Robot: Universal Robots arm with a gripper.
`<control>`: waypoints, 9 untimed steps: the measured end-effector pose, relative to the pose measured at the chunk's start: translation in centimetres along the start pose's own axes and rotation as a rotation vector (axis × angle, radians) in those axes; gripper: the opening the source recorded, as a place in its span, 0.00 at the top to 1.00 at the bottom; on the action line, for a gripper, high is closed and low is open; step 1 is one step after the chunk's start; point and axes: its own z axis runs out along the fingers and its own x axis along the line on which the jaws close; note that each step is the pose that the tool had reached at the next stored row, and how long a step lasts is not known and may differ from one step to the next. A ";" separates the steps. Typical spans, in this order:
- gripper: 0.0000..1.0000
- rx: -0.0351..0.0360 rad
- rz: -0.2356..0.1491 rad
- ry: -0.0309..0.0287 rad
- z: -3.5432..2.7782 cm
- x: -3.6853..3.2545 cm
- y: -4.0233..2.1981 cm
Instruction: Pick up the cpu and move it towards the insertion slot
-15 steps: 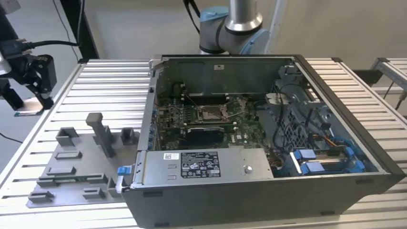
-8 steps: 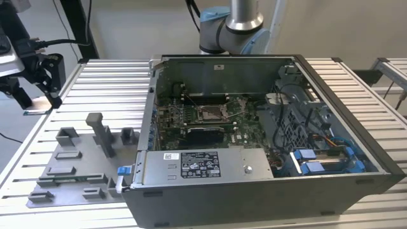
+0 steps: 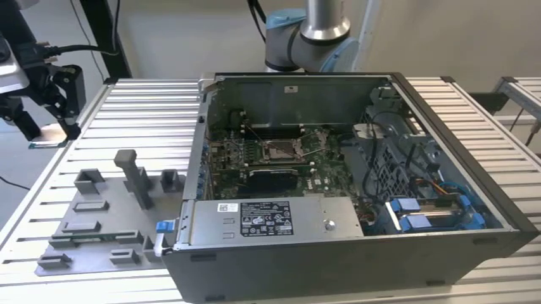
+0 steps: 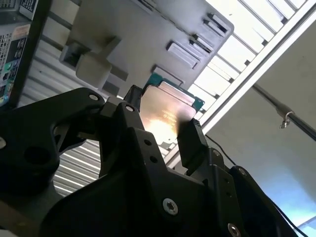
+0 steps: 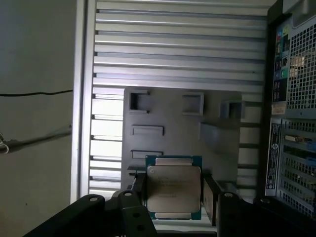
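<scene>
Cpu [image 5: 174, 187] sits clamped by two edges in my tool [image 5: 175, 197], fingers closed in on it, above the counter [image 3: 144, 120] near the grey fixture plate [image 3: 101, 221], well apart from the insertion slot [image 3: 279, 150].

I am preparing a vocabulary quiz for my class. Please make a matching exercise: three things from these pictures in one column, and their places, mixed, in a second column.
Things:
1. cpu
2. slot
3. grey plate

Places:
A. on the green board inside the open case
B. flat on the ribbed table, at the exterior view's left of the case
C. gripped in the end effector

Pairs: 1-C; 2-A; 3-B
</scene>
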 end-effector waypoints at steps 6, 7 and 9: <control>1.00 -0.0001 0.000 -0.0001 -0.02 -2.31 -0.07; 1.00 -0.0001 0.000 -0.0001 -0.02 -2.67 -0.08; 1.00 0.0000 0.000 -0.0001 -0.03 -3.42 -0.11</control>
